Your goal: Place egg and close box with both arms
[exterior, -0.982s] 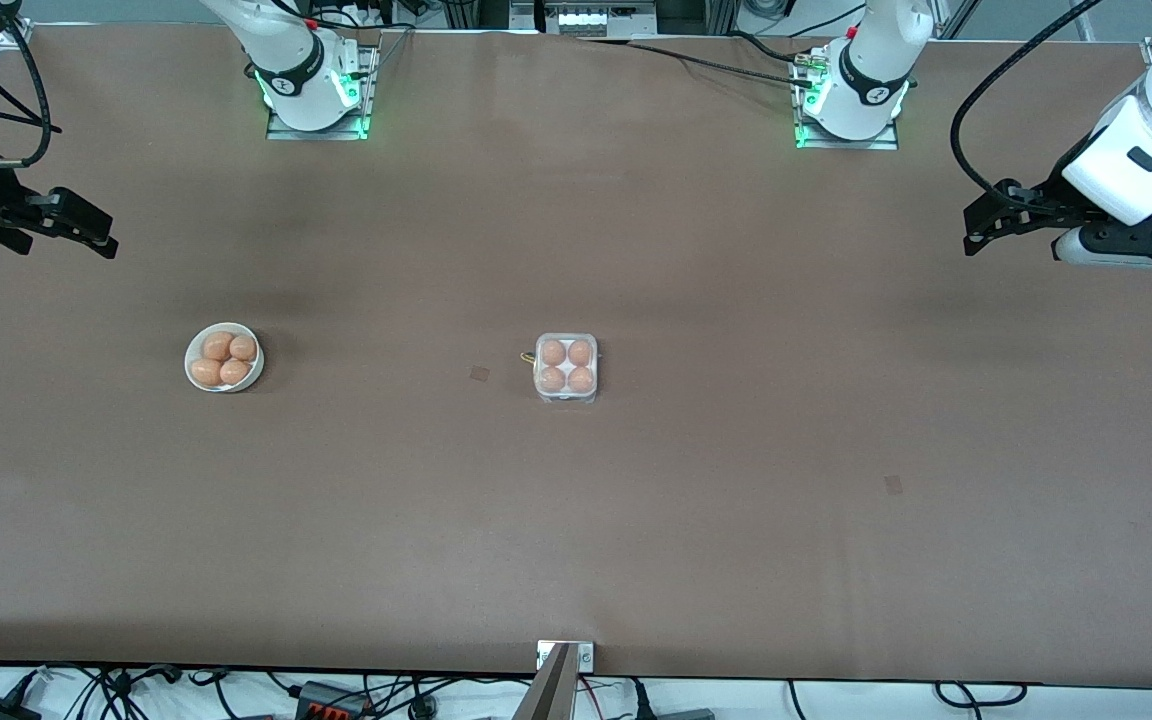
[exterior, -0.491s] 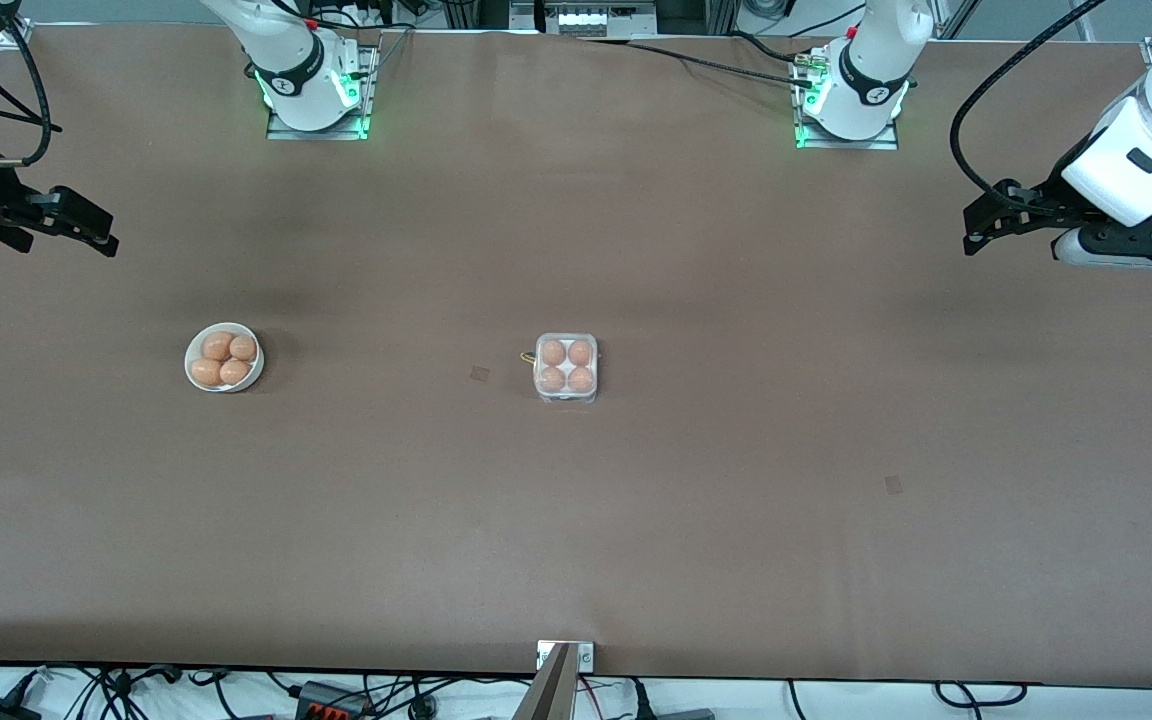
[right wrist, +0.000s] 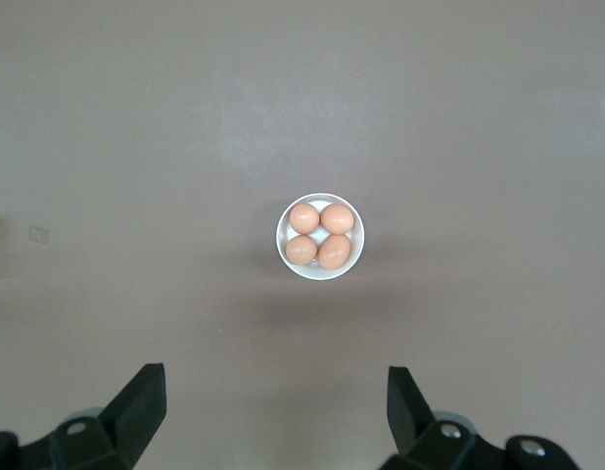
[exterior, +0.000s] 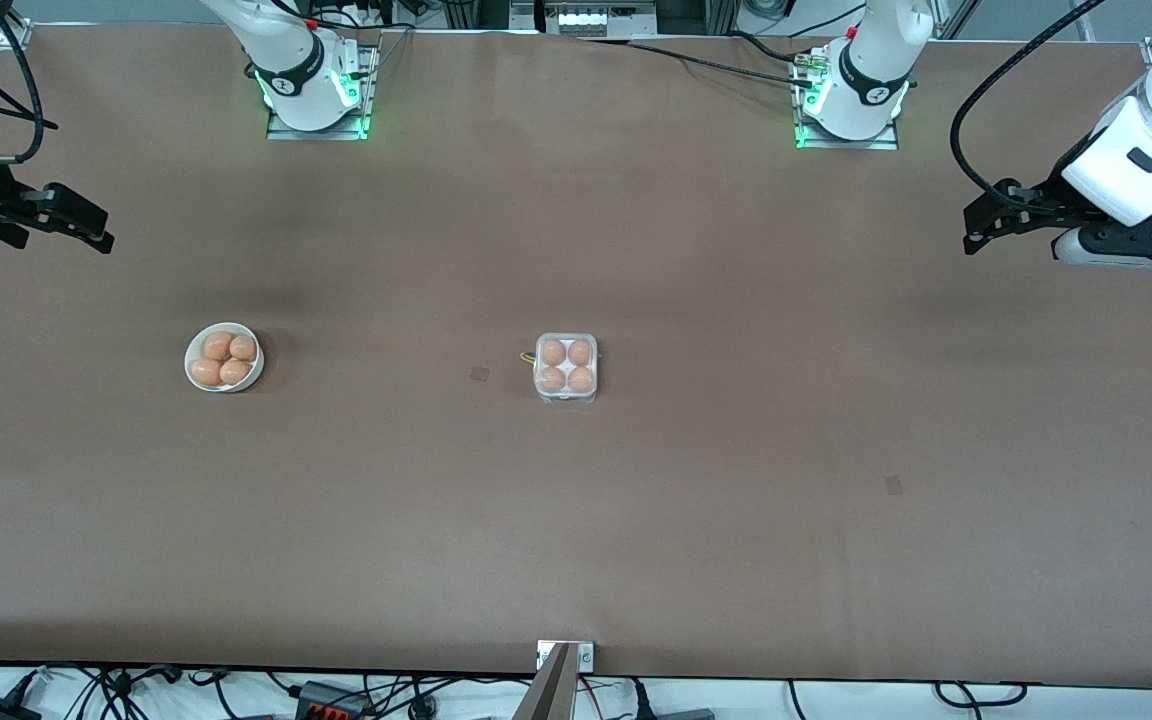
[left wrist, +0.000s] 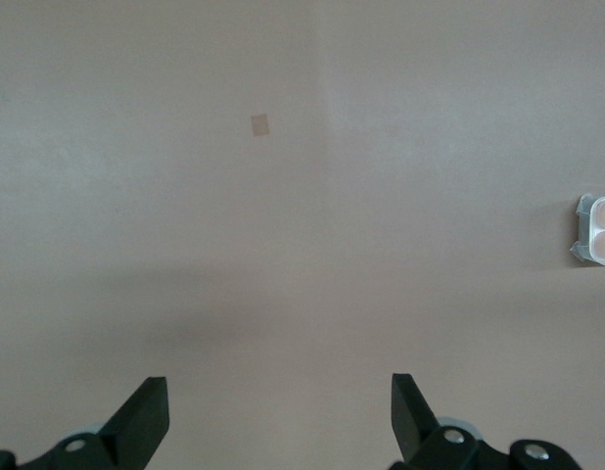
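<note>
From the front, the egg carton (exterior: 566,367) is seen mid-table, four brown eggs seated, clear lid seemingly down; the task looks all but done. The right gripper (exterior: 76,224) and left gripper (exterior: 996,215) hang over opposite table ends. In the left wrist view, spread jaws; the carton's edge is glimpsed. In the right wrist view, jaws are spread above a bowl (right wrist: 320,236) of eggs. Only a lid check seems called for.

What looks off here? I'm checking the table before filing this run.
Nothing stands out. The box sits square mid-table with an egg in each of its four cells, and the bowl toward the right arm's end holds four whole eggs. The left gripper and right gripper hang open, the left over nearly bare table and the right over the bowl.
</note>
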Motion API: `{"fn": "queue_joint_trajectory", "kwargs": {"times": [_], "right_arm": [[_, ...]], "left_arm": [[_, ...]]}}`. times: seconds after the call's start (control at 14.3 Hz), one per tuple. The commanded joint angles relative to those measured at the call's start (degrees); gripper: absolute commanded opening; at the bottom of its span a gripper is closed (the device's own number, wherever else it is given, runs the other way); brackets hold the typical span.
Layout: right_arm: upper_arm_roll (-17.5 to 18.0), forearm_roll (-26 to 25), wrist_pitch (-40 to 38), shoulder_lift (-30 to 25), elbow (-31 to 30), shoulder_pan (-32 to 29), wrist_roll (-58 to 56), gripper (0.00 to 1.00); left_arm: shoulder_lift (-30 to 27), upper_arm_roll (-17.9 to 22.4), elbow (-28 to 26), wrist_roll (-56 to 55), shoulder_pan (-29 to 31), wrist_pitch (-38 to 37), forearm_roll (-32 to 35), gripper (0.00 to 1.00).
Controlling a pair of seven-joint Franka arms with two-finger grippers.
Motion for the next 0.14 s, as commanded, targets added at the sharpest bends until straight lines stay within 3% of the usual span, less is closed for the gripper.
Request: {"fn": "queue_joint_trajectory", "kwargs": {"times": [0.0, 0.07], "right_arm": [[0.38, 0.27, -0.30, -1.55, -1.10, -0.67, -0.17, 1.00], [0.38, 0.27, -0.30, -1.46, -1.10, -0.76, -0.43, 1.00]], "left_arm": [[0.86, 0.18, 1.82, 0.79, -0.25, -1.34, -0.62, 1.00], [0.78, 0.18, 1.82, 0.79, -0.25, -1.25, -0.62, 1.00]]}}
